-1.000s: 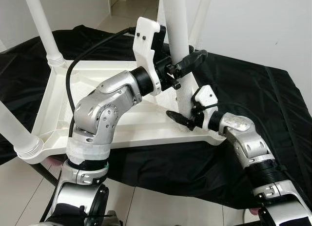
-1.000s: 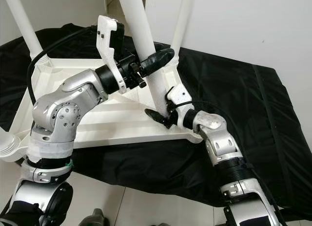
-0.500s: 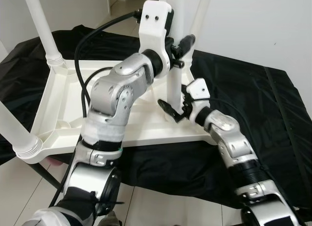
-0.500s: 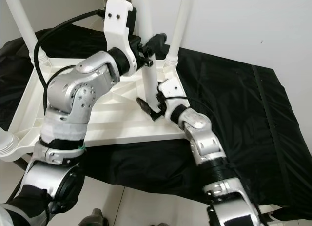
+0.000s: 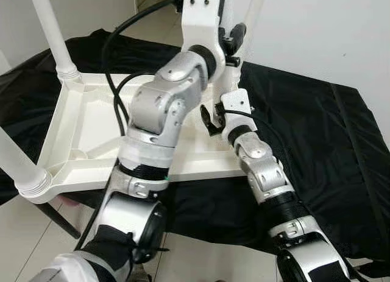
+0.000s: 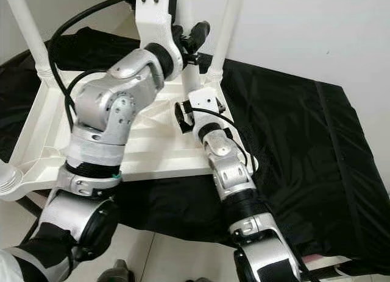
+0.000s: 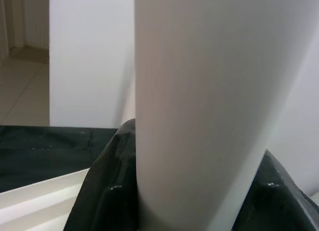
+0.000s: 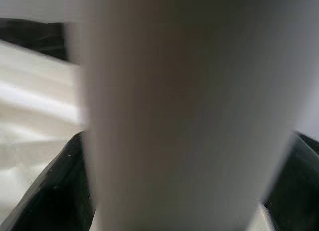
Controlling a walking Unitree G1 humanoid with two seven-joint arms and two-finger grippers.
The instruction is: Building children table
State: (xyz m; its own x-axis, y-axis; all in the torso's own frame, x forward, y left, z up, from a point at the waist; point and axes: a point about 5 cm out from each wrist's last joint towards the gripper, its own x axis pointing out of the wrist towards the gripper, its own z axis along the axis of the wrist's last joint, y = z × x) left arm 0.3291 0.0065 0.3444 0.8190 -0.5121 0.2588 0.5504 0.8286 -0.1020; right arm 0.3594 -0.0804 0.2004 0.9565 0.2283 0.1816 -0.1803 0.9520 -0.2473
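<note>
The white children's table [image 5: 79,130] lies upside down on a black cloth. A loose white table leg [image 6: 192,81] stands nearly upright over its right side. My left gripper [image 5: 230,35] is shut on this leg high up. My right gripper [image 5: 214,119] is open around it lower down, near the foot. In the left wrist view the leg [image 7: 199,106] sits between the two black fingers [image 7: 107,191]. The right wrist view shows the same leg [image 8: 184,116] loose between open dark fingers [image 8: 55,191]. The leg's lower end is hidden behind my right wrist.
Three fitted legs stand up from the table: back left [image 5: 52,32], front left [image 5: 18,160], back right [image 5: 253,14]. The black cloth [image 5: 317,130] spreads to the right. A white wall [image 5: 323,32] rises behind. Tiled floor [image 5: 36,245] lies in front.
Both arms have stretched forward and up with the leg held in the left gripper only. The leg has moved from the table's front right corner toward the back right and stands straighter.
</note>
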